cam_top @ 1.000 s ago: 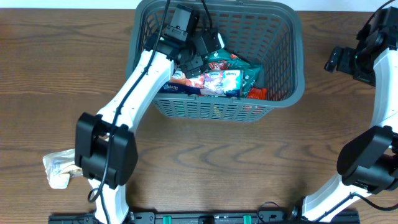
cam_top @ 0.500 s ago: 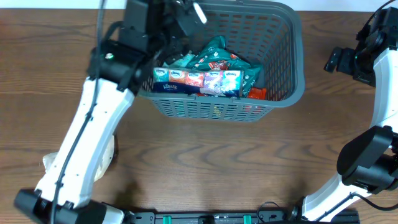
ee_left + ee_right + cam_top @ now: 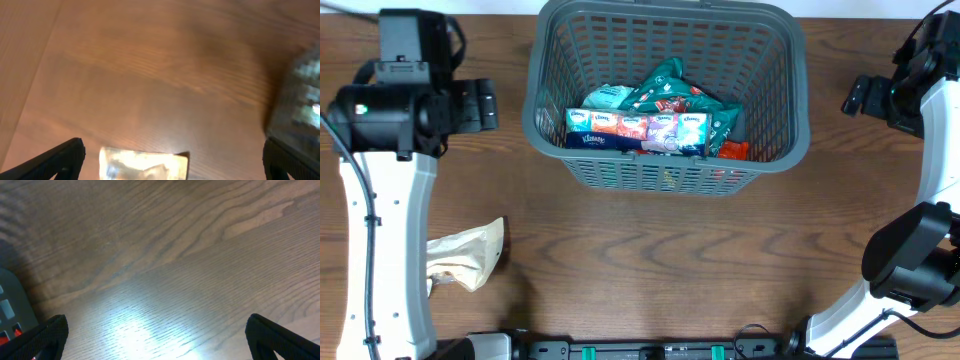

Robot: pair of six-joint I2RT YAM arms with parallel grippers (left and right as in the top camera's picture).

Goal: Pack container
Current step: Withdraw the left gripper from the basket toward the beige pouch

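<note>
The dark grey lattice container stands at the table's far middle and holds a Kleenex tissue multipack, green snack packets and a red packet. A pale crumpled bag lies on the table at the front left; it shows bright and blurred in the left wrist view. My left gripper is open and empty, high above the table left of the container. My right gripper is open and empty, right of the container; the container's corner shows at the left edge of the right wrist view.
The brown wooden table carries nothing else. A black rail runs along the front edge between the two arm bases.
My left arm has swung out of the container to the left and now hovers over the left table. The pale bag is still partly hidden by the arm. The right arm has not moved.
</note>
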